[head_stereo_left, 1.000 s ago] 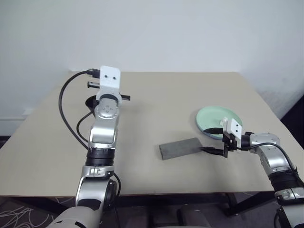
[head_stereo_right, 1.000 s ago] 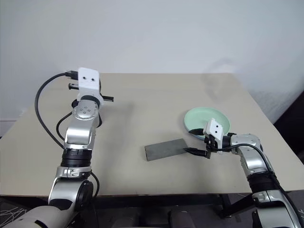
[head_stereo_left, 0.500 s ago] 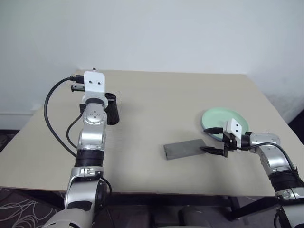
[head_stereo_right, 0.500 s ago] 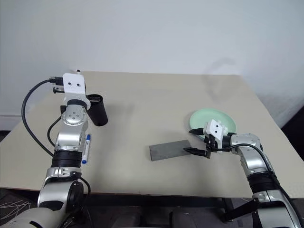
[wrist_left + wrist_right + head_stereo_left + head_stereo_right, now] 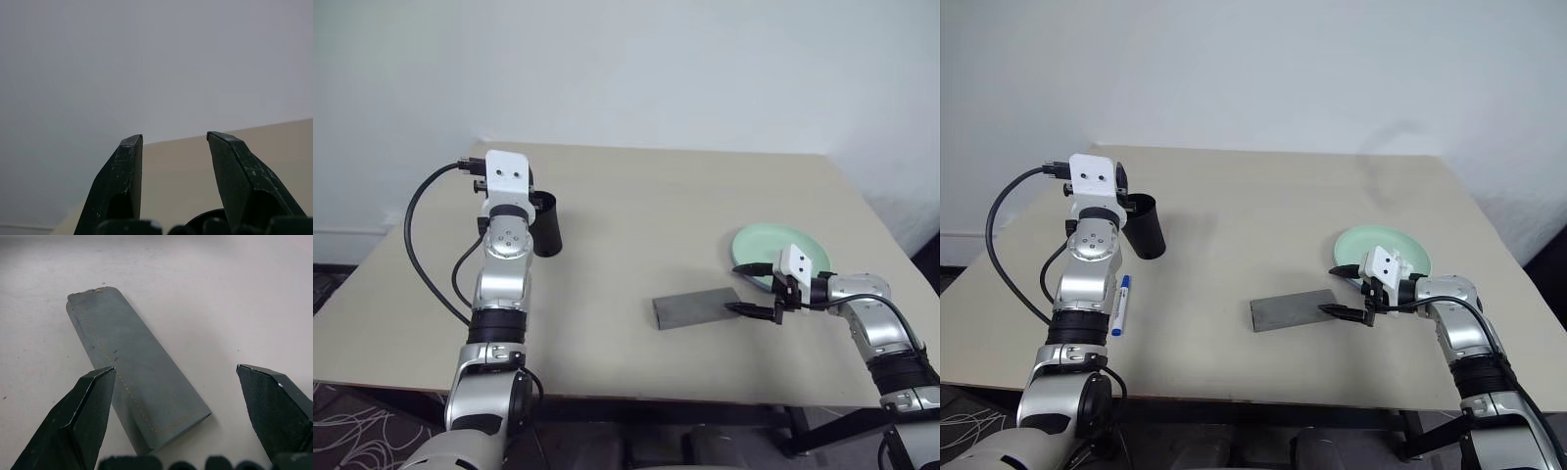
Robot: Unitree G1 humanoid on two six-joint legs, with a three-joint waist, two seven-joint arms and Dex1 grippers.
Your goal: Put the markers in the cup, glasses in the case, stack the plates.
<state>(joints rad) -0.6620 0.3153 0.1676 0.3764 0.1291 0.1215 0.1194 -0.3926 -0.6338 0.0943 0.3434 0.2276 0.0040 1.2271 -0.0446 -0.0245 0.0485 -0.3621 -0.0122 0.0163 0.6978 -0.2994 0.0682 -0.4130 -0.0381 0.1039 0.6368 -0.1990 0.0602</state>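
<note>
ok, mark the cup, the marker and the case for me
cup point(image 5: 1146, 227), right eye view, black side wall.
marker point(image 5: 1120, 305), right eye view, mid white barrel.
case point(image 5: 132, 372), right wrist view, grey top face.

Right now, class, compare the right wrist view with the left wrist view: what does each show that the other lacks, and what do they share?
Right wrist view: the grey case lying flat on the table, just ahead of the open right hand.
Left wrist view: the pale wall beyond the table's edge, and probably the cup, a dark curved rim low in the open left hand.
Shared: beige tabletop and two black fingers standing apart, gripping nothing.
</note>
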